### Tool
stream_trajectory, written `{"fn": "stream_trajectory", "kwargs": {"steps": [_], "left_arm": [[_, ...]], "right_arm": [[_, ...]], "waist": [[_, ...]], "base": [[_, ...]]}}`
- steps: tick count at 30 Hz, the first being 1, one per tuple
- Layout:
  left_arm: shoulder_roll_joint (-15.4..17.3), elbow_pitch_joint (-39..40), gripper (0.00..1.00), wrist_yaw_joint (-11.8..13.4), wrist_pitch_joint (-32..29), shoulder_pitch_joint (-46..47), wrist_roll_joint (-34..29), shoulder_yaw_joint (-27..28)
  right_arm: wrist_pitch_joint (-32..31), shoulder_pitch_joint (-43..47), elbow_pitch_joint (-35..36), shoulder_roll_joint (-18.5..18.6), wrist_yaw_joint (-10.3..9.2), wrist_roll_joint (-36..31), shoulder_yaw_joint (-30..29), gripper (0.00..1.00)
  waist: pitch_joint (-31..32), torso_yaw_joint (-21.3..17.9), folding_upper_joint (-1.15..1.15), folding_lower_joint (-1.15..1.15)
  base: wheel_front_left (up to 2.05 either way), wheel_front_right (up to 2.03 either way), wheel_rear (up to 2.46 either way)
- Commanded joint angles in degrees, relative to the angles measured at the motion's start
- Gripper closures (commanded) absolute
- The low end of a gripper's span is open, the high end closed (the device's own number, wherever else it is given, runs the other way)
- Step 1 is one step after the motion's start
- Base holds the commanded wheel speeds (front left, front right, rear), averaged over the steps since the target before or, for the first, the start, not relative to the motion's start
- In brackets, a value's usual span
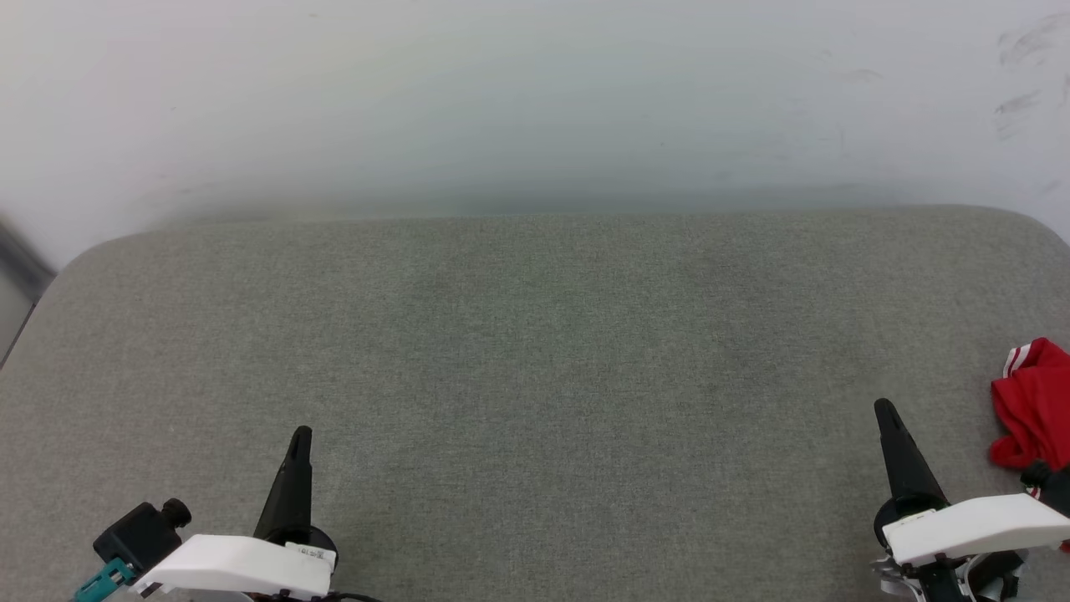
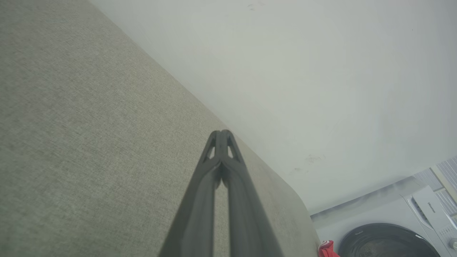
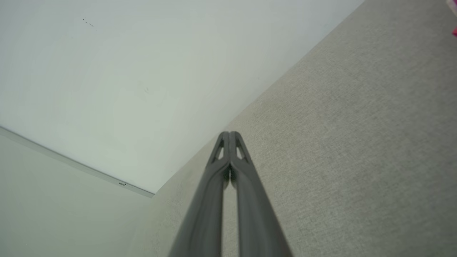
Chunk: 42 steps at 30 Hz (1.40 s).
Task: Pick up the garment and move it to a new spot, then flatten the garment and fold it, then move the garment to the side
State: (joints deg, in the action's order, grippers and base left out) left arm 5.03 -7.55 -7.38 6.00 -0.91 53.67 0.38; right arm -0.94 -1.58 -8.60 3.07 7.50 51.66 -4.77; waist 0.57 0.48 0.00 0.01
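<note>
The garment (image 1: 1035, 405) is a crumpled red heap with a bit of white striped trim, lying at the right edge of the grey fabric surface (image 1: 535, 351) in the head view. A sliver of the garment (image 2: 327, 250) also shows red at the bottom of the left wrist view. My right gripper (image 1: 884, 410) stands shut and empty just left of the heap, apart from it. My left gripper (image 1: 301, 435) is shut and empty at the lower left, far from the garment. Both wrist views show the fingertips pressed together, left gripper (image 2: 221, 132) and right gripper (image 3: 229, 134).
A pale wall (image 1: 535, 100) runs behind the grey surface, whose back corners are rounded. A white washing machine (image 2: 392, 228) with a dark round door stands beyond the surface's right end.
</note>
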Motion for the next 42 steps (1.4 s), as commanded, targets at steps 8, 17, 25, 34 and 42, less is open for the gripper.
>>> {"fn": "stream_trajectory", "kwargs": {"steps": [8, 17, 25, 34, 42], "left_arm": [[0.35, -0.50, 1.00, -0.09, -1.61, 2.13, 6.41, 0.71], [0.23, -1.45, 1.00, -0.09, -3.07, 3.02, 12.01, 1.22], [0.09, -2.27, 1.00, -0.11, -4.32, 3.69, 16.54, 1.61], [-0.07, -3.06, 1.00, -0.12, -5.66, 4.40, 21.30, 2.16], [-0.23, -3.78, 1.00, -0.13, -6.82, 5.09, 25.18, 2.64]], "right_arm": [[-0.87, -2.19, -0.33, -0.12, -0.01, 6.44, -0.36, 1.00], [-1.66, -2.67, -1.18, -0.14, -0.01, 12.03, -0.63, 1.00], [-2.29, -3.00, -1.83, -0.16, -0.01, 16.61, -0.83, 1.00], [-3.01, -3.54, -2.57, -0.18, -0.01, 21.35, -1.03, 1.00], [-3.60, -3.73, -3.18, -0.20, -0.01, 25.32, -1.18, 1.00]], "waist": [[-0.08, -0.05, 0.00, 0.00], [-0.16, -0.10, 0.00, 0.00], [-0.24, -0.15, 0.00, -0.01], [-0.32, -0.20, 0.00, -0.01], [-0.40, -0.25, 0.00, -0.01]], "base": [[0.00, 0.00, 0.00], [0.00, 0.00, 0.00], [0.00, 0.00, 0.00], [0.00, 0.00, 0.00], [0.00, 0.00, 0.00]]}}
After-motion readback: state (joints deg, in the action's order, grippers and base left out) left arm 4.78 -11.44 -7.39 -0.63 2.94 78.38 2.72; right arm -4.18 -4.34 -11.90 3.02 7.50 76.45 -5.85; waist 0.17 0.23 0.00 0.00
